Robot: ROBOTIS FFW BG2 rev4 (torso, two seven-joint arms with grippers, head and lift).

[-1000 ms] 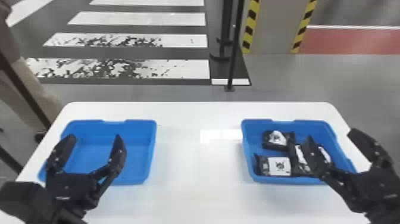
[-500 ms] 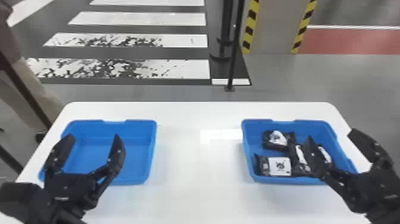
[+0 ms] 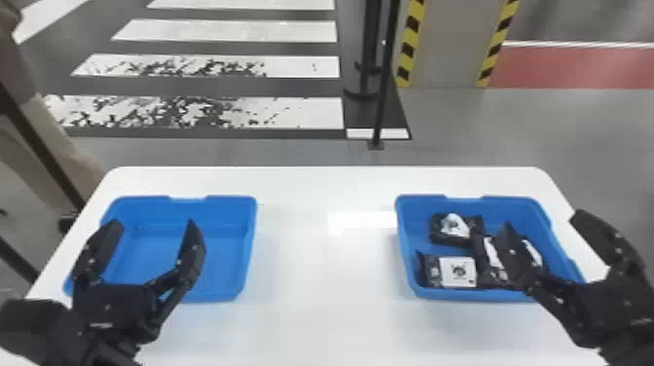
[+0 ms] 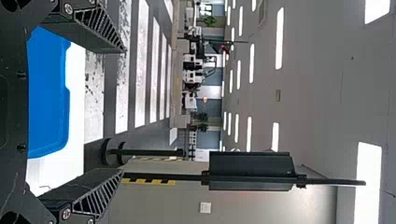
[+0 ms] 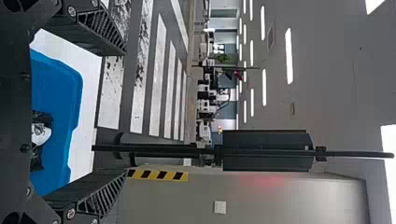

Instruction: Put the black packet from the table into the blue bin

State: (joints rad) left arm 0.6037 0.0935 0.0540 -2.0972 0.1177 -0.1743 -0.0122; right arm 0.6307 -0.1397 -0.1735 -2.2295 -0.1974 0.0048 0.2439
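My left gripper [image 3: 151, 238] stands open above the left blue bin [image 3: 228, 292], which holds nothing. In the left wrist view, the left gripper [image 4: 123, 112] has its fingers wide apart with nothing between them. Over the right blue bin [image 3: 496, 295] and its right side is my right gripper [image 3: 542, 228], open. Several black packets lie inside that bin: one with a white label [image 3: 457, 271] at the front, another [image 3: 455, 226] behind, and more partly hidden by the right gripper's finger. From the right wrist, the open gripper [image 5: 125, 113] has a packet [image 5: 39, 135] in the bin beyond its base.
A white table [image 3: 316, 272] carries both bins, with bare surface between them. Behind it stands a black post [image 3: 383, 82] on the floor. A person's legs show beyond the table's left edge.
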